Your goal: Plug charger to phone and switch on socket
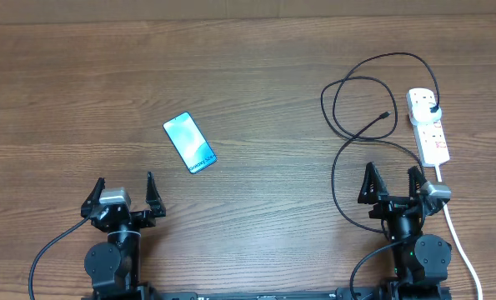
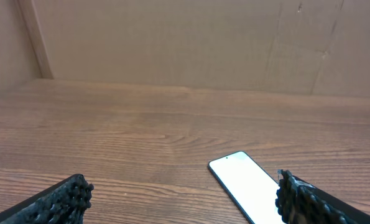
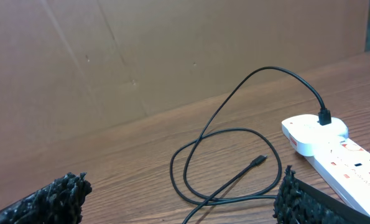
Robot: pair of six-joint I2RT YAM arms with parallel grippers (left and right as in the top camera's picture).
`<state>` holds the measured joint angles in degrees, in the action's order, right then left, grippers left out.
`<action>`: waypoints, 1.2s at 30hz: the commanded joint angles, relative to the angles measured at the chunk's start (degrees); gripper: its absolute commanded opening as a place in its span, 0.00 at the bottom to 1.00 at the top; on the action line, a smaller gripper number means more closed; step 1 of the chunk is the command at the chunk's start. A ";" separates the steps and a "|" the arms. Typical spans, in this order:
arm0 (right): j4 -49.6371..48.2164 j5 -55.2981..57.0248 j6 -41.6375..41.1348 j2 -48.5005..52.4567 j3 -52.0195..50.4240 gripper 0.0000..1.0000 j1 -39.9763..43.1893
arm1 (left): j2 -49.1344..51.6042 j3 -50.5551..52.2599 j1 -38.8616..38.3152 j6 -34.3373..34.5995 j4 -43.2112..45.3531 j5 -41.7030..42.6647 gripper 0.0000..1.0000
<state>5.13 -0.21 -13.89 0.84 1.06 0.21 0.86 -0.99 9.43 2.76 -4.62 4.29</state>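
The phone [image 1: 190, 142] lies flat on the wooden table, screen up, left of centre; in the left wrist view its white screen [image 2: 247, 185] shows just ahead of my right finger. The black charger cable [image 1: 339, 108] loops on the right, its connector tip [image 1: 385, 114] lying free and its plug end [image 1: 432, 107] in the white socket strip [image 1: 429, 127]. In the right wrist view the tip [image 3: 257, 161] and the socket strip [image 3: 334, 152] lie ahead. My left gripper [image 1: 123, 194] is open and empty near the front edge. My right gripper [image 1: 393, 183] is open and empty beside the cable.
A thick white cord [image 1: 460, 237] runs from the strip past the right arm to the front edge. A brown cardboard wall [image 2: 185, 43] stands behind the table.
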 commanded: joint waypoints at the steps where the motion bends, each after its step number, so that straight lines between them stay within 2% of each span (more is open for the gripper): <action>1: -0.33 -0.55 0.46 -0.57 -0.61 1.00 -0.48 | -0.55 0.70 -0.07 -1.09 0.42 -0.24 1.00; 36: -0.33 -0.55 0.46 -0.57 -0.61 1.00 -0.48 | -0.48 0.66 -0.07 -1.05 0.63 0.26 1.00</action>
<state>5.13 -0.21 -13.87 0.84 1.06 0.23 0.86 -0.99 9.43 2.76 -4.47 4.32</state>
